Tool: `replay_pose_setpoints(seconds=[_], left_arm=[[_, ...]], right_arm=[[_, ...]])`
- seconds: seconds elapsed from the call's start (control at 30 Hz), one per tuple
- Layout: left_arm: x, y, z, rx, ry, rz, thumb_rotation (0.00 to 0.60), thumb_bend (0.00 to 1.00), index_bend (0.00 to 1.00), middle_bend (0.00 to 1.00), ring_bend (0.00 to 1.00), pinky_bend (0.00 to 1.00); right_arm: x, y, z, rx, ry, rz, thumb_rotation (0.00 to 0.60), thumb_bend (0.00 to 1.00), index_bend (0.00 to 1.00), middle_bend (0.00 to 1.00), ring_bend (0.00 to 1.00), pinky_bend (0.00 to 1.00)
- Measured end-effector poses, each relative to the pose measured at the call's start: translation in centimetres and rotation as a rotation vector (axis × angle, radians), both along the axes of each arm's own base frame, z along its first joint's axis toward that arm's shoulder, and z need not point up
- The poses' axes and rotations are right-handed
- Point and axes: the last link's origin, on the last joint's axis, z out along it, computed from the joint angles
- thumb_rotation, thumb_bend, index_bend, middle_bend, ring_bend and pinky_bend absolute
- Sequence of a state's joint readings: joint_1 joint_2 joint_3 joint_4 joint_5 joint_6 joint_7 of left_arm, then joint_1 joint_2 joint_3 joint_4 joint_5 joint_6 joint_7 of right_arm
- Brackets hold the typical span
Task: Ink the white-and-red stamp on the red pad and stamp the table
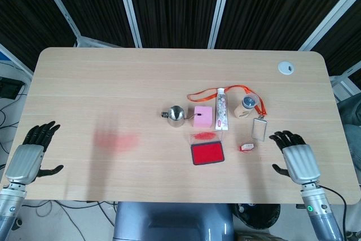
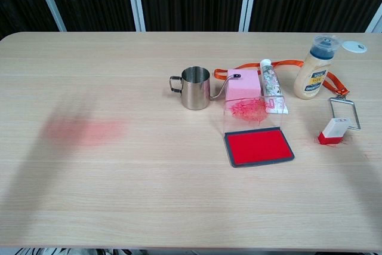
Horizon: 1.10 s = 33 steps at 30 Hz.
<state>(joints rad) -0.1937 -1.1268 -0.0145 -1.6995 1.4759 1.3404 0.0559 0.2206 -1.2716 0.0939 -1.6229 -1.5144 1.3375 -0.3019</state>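
On light wood table (image 1: 113, 77): faint red smear (image 1: 115, 139); dark slatted wall behind; right hand (image 1: 296, 159) spread, empty.

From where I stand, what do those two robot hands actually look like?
Both match: the left hand and right hand have black jointed fingers on a ribbed, silver-grey back plate, like a metal glove. Each sits on a grey cylindrical wrist. The right wrist carries a small green ring light, and a thin dark cable runs beside it.
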Motion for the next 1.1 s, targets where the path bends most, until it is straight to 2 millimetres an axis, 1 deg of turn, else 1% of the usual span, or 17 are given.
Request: replay_pose_setpoints(seconds=[0.1, 0.2, 0.4, 0.63, 0.73, 1.1], left_arm=[[0.0, 0.0, 0.0, -0.004, -0.002, 0.001, 0.6, 0.0, 0.0, 0.0, 0.0, 0.0], [0.0, 0.1, 0.0, -0.011, -0.007, 0.006, 0.6, 0.0, 0.0, 0.0, 0.0, 0.0], [0.0, 0.2, 0.1, -0.018, -0.017, 0.013, 0.6, 0.0, 0.0, 0.0, 0.0, 0.0], [0.0, 0.2, 0.1, -0.03, -0.024, 0.019, 0.6, 0.0, 0.0, 0.0, 0.0, 0.0], [0.0, 0.2, 0.1, -0.034, -0.027, 0.022, 0.6, 0.0, 0.0, 0.0, 0.0, 0.0], [-0.1, 0.3, 0.1, -0.046, -0.032, 0.036, 0.6, 0.0, 0.0, 0.0, 0.0, 0.0]], right_arm=[[0.5, -1.0, -1.8, 0.031, 0.015, -0.006, 0.6, 0.22, 0.38, 0.36, 0.29, 0.32], [0.6, -1.9, -3.4, 0.055, 0.022, -0.025, 0.6, 0.23, 0.39, 0.37, 0.3, 0.32], [0.5, -3.4, -5.7, 0.076, 0.043, -0.054, 0.6, 0.25, 0.4, 0.39, 0.31, 0.32], [0.6, -4.9, -7.2, 0.08, 0.05, -0.076, 0.6, 0.27, 0.43, 0.41, 0.31, 0.32], [0.5, -5.3, -7.6, 0.085, 0.053, -0.091, 0.6, 0.28, 0.45, 0.42, 0.32, 0.34], [-0.2, -5.9, -9.4, 0.11, 0.062, -0.132, 0.6, 0.3, 0.47, 0.44, 0.33, 0.35]])
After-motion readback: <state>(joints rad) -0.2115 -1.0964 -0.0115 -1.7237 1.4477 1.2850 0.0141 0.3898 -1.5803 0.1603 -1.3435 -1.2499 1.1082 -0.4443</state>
